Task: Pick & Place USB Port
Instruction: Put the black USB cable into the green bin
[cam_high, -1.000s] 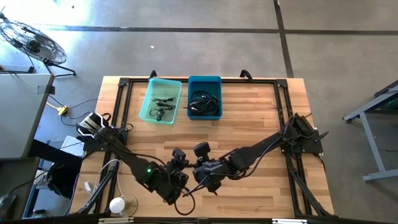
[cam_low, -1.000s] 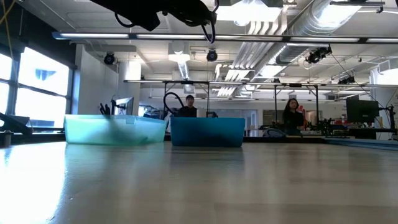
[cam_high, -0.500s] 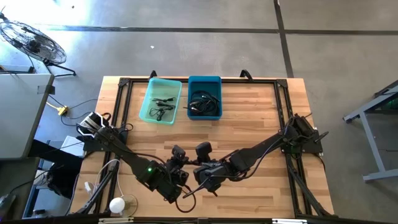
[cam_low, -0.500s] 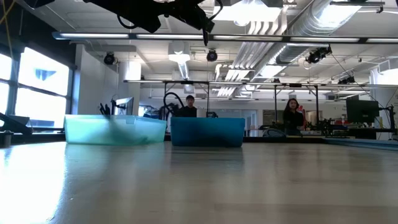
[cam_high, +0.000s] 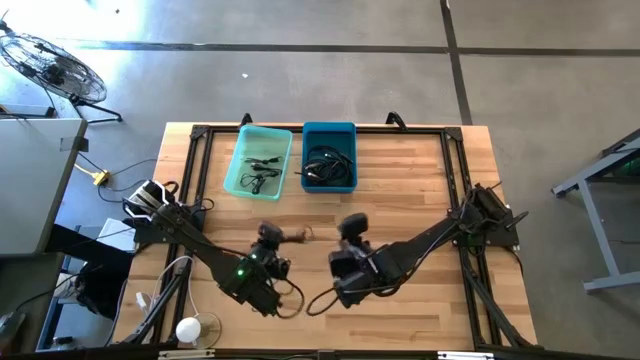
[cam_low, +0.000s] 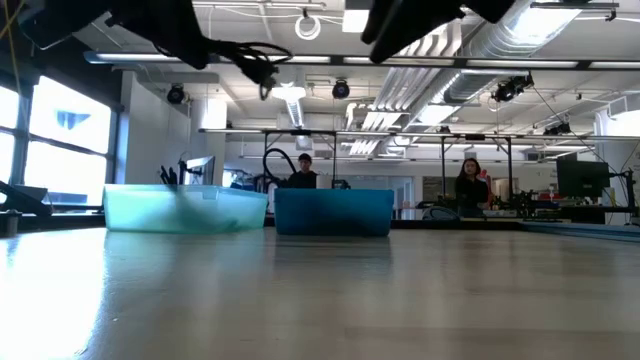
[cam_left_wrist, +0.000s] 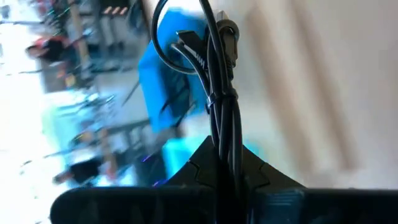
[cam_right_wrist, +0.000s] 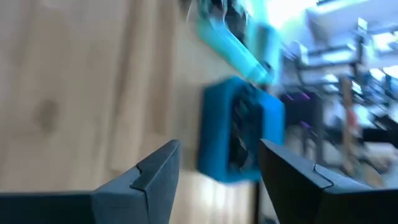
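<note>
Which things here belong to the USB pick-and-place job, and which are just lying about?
Job: cable in left gripper; right gripper, open; dark blue bin; light bin.
Lying about: fan; white round object.

**Black cable pinched between the left fingers**

The left gripper (cam_left_wrist: 227, 171) is clamped on a bundled black USB cable (cam_left_wrist: 221, 93), whose looped end and connectors rise past the fingertips. Beyond lie pale wooden tabletop (cam_left_wrist: 323, 74), a dark blue plastic bin (cam_left_wrist: 163, 81) and a light teal bin (cam_left_wrist: 180, 152).
</note>
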